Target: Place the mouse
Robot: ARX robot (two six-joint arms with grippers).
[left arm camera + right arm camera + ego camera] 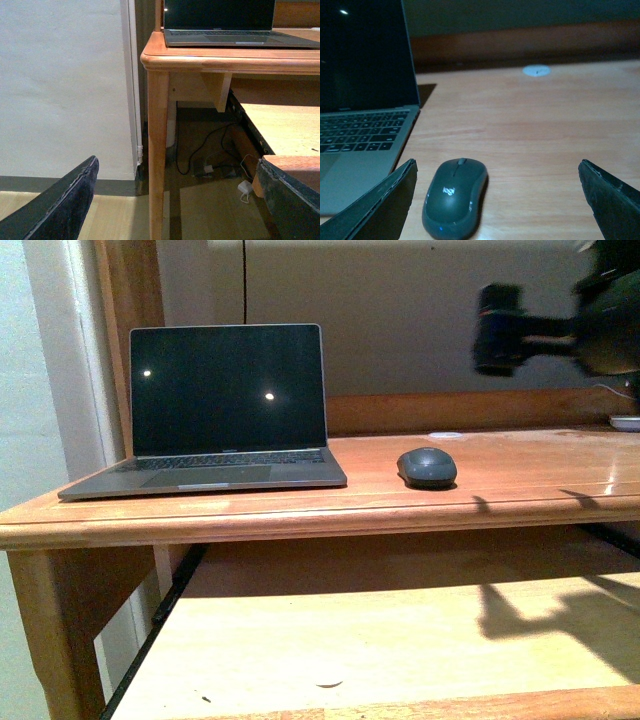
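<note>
Right gripper [496,165]: fingers spread wide apart, clamped on nothing. In the front view it is a blurred dark shape in the upper right of the frame, above the desk [520,490].
Left gripper [177,161]: fingers also wide apart and empty. It sits low beside the desk's corner leg, with the pale wall [60,85] next to it.
Mouse [427,467]: dark grey. It lies flat on the desk just right of centre in the front view, close to the front edge and touching no finger.
Mouse markings: a small pale logo on its back (a symbol, with no letters I can read), a scroll wheel and a faint blue glint at one end.
Laptop [228,390]: open in the left half of the front view, near the mouse but apart from it. The screen is black with two bright spots.
Laptop writing: a tiny line under the screen, too small to read, and the key legends are blurred.
White disc [445,435]: lies at the back of the desk behind the mouse, well apart from it.
Lower shelf [350,640]: light wood under the desktop.
Cables [210,167]: lie on the floor under the desk.
</note>
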